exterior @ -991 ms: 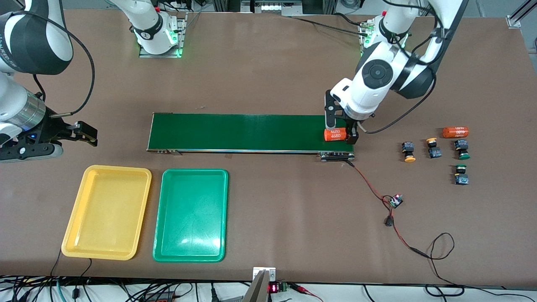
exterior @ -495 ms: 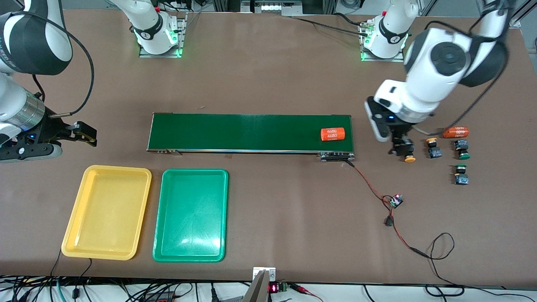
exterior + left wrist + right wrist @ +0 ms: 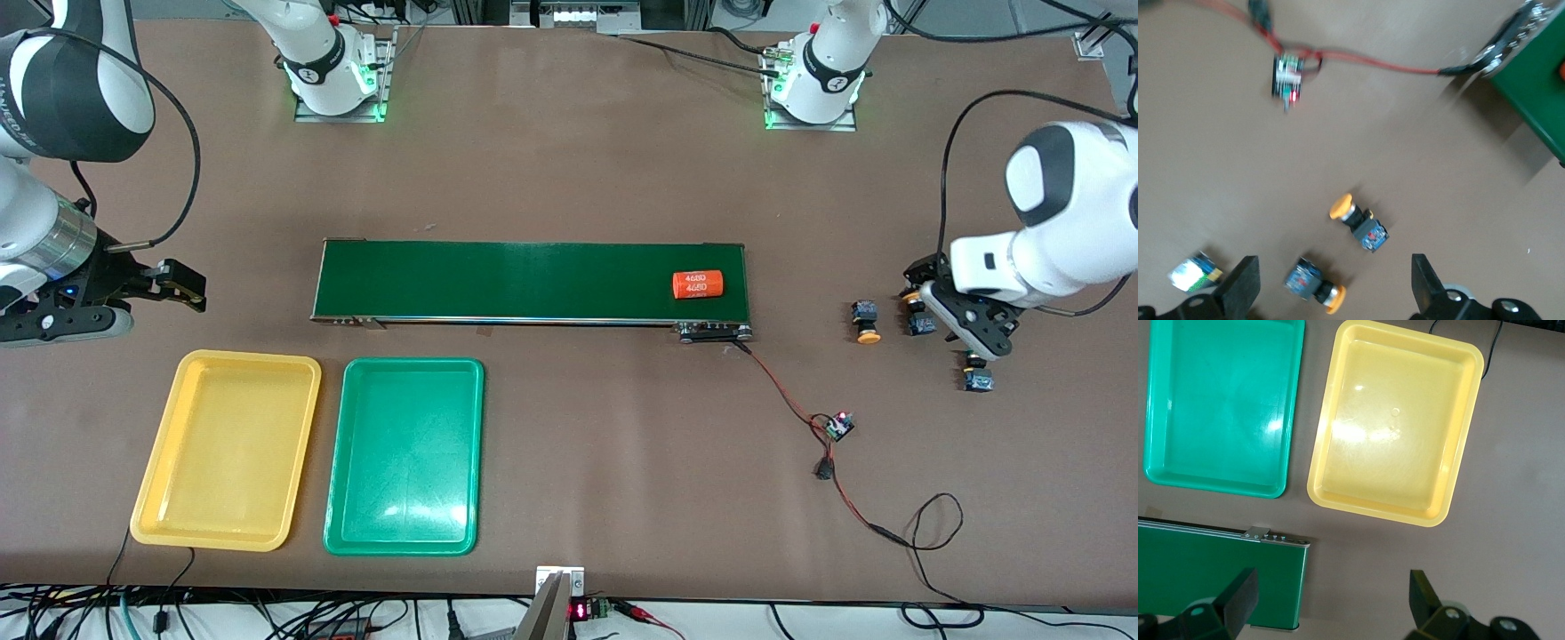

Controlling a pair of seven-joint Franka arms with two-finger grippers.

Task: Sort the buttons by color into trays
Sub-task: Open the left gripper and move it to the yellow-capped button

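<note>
Since a second ago the left gripper (image 3: 969, 327) has left the orange cylinder (image 3: 698, 284) on the conveyor belt (image 3: 533, 281) and has swung to the left arm's end of the table, where it now hangs over the group of buttons. Its fingers (image 3: 1238, 290) stand wide apart and hold nothing.

Going from the front camera outward: the yellow tray (image 3: 227, 449) and the green tray (image 3: 404, 455) lie side by side, nearest to the camera, both with nothing in them. They are well apart from the left fingers and close under the right arm, probably so that this arm can fill them from the belt.

Next comes a button with a dark body (image 3: 978, 380), just beside the lower left fingertip; its cap is hidden there. A little farther lies a yellow-orange button (image 3: 865, 322), apart from the fingers toward the belt. A second yellow-orange button (image 3: 916, 313) lies near the left fingers. In the left wrist view both yellow ones (image 3: 1358, 223) lie on their sides between the two open fingers, so I judge a grasp is being lined up.

The right gripper (image 3: 182, 289) waits, fingers (image 3: 1238, 597) spread and empty, above the table by the belt's end near the trays.
</note>
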